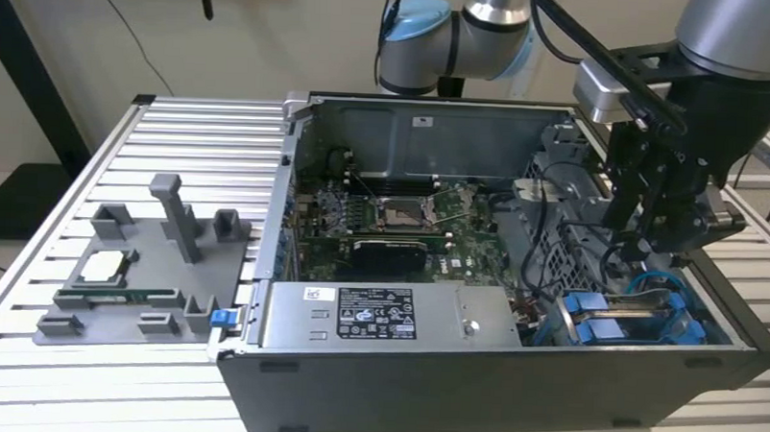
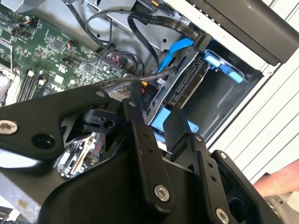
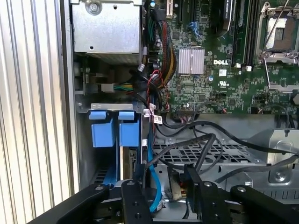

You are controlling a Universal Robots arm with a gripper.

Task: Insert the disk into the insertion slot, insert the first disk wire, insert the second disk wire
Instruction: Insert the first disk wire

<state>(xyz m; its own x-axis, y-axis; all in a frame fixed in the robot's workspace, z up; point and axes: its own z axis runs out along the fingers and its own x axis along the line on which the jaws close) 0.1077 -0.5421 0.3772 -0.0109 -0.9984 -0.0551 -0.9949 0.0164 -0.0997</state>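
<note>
Fingers [image 2: 140,135] of the claw [image 2: 154,112] are standing apart and pinching nothing. The claw is hanging inside the open computer case [image 1: 482,378], which is sitting on the ribbed metal surface [image 1: 196,123]. The disk [image 2: 187,88] is lying in the slot [image 2: 219,100], just past the fingertips. Its blue frame [image 2: 166,122] is showing through the gap between the fingers. A black plug [image 2: 145,99] on a grey woven wire [image 2: 117,83] is hanging right beside one fingertip; I cannot tell if it is touching. A blue wire [image 2: 180,46] is curving over the disk, a bit farther from the claw. In the first wrist view, two blue tabs [image 3: 100,128] are showing beyond the claw. The green board [image 3: 210,79] is lying off to one side of the claw. The silver power box [image 1: 381,317] is sitting well apart from it.
</note>
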